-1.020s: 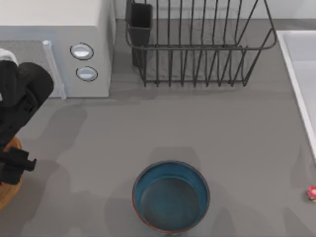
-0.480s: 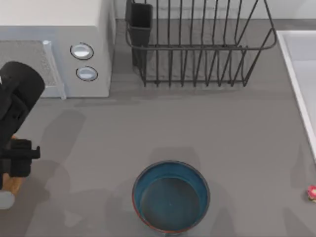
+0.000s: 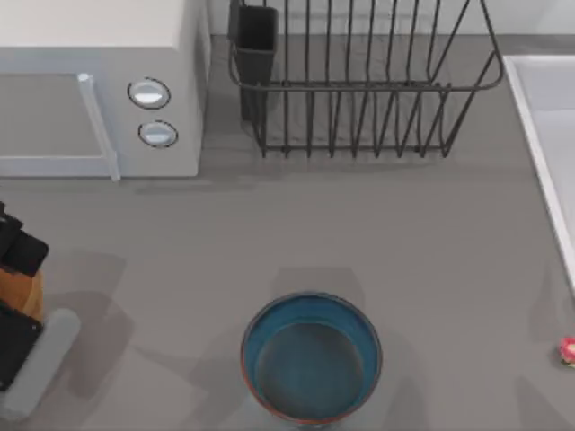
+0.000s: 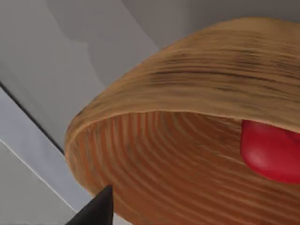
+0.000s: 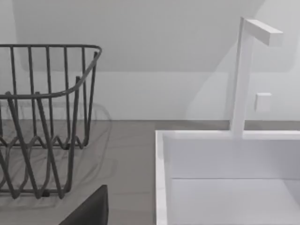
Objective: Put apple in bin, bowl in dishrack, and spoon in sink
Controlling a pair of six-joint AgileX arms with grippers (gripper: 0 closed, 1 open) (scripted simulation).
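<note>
Where the desk [image 3: 269, 233] met the top view's left edge, we found our left claw [image 3: 18, 296] over the bin [image 4: 187, 103]; its opening we could not tell. The apple [image 4: 272, 150] lay inside the bin. The bowl [image 3: 311, 357] stood on the desk, the spoon [image 3: 568, 350] by the sink [image 5: 225, 178], the dishrack [image 3: 359, 81] behind. We read no lettering.

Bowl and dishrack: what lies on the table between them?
Nothing. In the top view the grey table is bare between the bowl and the dishrack.
</note>
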